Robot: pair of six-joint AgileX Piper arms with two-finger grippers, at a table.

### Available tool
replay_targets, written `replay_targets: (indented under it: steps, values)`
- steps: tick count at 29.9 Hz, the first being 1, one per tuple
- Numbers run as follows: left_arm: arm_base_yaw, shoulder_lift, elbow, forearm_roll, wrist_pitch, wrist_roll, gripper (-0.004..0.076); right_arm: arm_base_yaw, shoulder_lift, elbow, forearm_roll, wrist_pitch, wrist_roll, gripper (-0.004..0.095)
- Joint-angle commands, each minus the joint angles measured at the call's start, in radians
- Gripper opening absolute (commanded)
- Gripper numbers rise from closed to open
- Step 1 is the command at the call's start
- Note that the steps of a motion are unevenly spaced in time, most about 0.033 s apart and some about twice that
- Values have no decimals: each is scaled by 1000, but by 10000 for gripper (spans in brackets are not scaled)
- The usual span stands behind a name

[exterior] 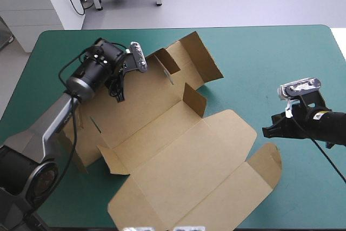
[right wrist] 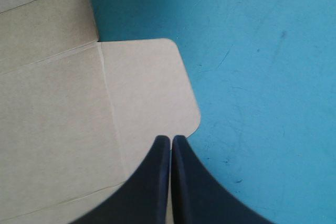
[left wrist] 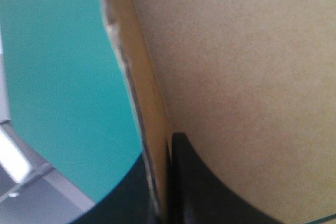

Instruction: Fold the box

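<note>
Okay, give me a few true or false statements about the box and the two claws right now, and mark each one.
1. The left claw is shut on an edge of the box. True.
2. The right claw has its fingers spread wide apart. False: they meet at the middle, shut.
3. The box is a finished tray with every wall tucked in. False: most of the sheet lies flat on the table, with only a few flaps raised.
4. A rounded flap of the box lies right by the right claw's tips. True.
</note>
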Motion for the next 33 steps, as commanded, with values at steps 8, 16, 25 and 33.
replay_targets:
  steps: [8,16,25,33]
  values:
    - [-172,0,-29,144,-288,-11,-8,-9,-15,-20,12,-35,-8,-2]
    - [-241,-4,-29,254,-308,-183,-8,-9,-15,-20,12,-42,-4,-2]
    - [-340,-15,-29,402,-335,-287,-8,-9,-15,-20,12,-86,48,-2]
    - [-407,-48,53,518,-326,-340,-8,-9,-15,-20,-7,-114,85,-2]
